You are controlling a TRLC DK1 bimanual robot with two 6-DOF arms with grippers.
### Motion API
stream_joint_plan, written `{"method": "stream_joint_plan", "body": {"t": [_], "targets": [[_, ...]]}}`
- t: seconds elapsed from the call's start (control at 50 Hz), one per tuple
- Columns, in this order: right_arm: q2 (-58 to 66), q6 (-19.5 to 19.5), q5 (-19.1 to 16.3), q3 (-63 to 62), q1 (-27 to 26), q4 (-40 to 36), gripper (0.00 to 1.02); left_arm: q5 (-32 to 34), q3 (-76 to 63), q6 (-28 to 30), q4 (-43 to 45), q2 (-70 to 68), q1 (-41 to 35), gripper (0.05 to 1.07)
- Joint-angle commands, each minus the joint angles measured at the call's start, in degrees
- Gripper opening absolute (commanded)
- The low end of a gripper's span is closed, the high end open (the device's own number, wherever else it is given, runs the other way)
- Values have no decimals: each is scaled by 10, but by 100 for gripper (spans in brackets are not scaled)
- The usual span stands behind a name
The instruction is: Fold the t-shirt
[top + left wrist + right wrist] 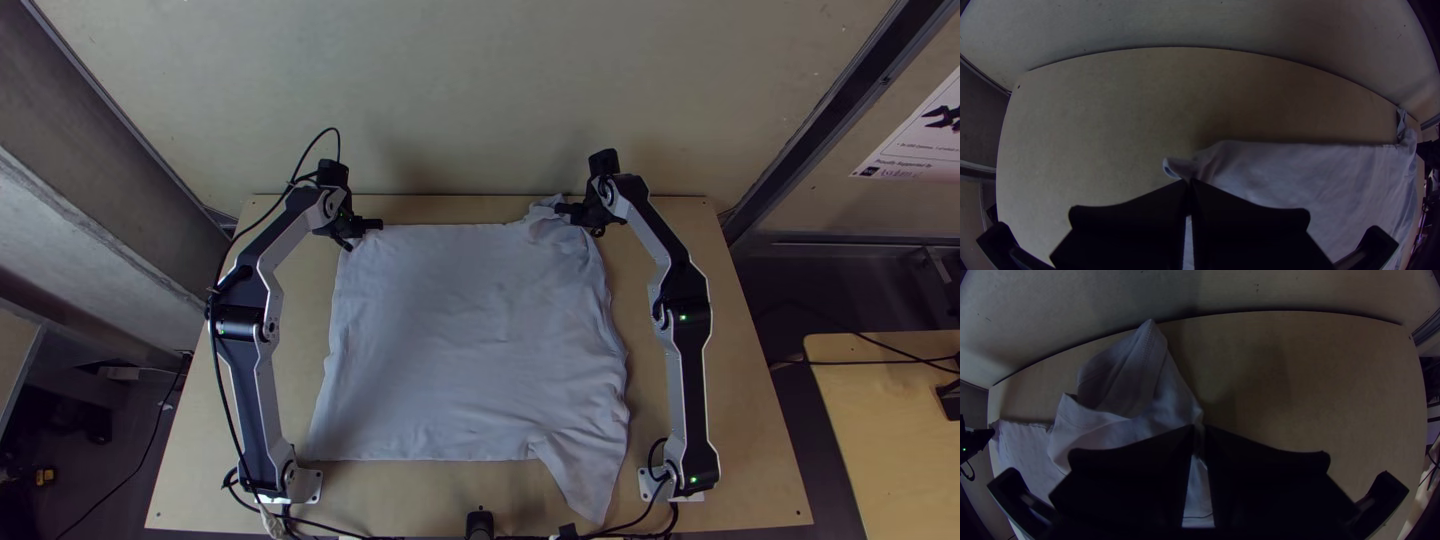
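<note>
The t-shirt [470, 340] lies mostly spread in the middle of the table [750, 450], its long sides running from nine to three o'clock, twelve being the far edge. One sleeve [590, 480] sticks out at five o'clock; at one o'clock a flap [1130, 380], probably the other sleeve, is bunched up. At eleven o'clock the left claw [1189, 184] is closed on the far corner, a small fold poking past its tips. The right claw [1200, 430] is closed on the cloth by the bunched flap. Both arms stand outside the shirt, toward nine and three. This looks like straightening before a fold. The next move likely calls for re-setting the grip and pulling the far corners apart to straighten the bunched part.
</note>
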Motion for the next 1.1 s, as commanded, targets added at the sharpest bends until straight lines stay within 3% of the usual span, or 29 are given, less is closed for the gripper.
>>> {"method": "stream_joint_plan", "body": {"t": [0.0, 0.72, 1.08], "targets": [[-1, 13, -3, 12, -1, -9, 2, 7, -8, 0, -7, -14, 2, 8], [-124, 10, 8, -94, -6, -56, 2, 49, -75, 7, -12, -102, 41, 8], [-226, 10, 38, -212, 6, -56, 2, 51, -155, 9, -23, -176, 25, 8]]}}
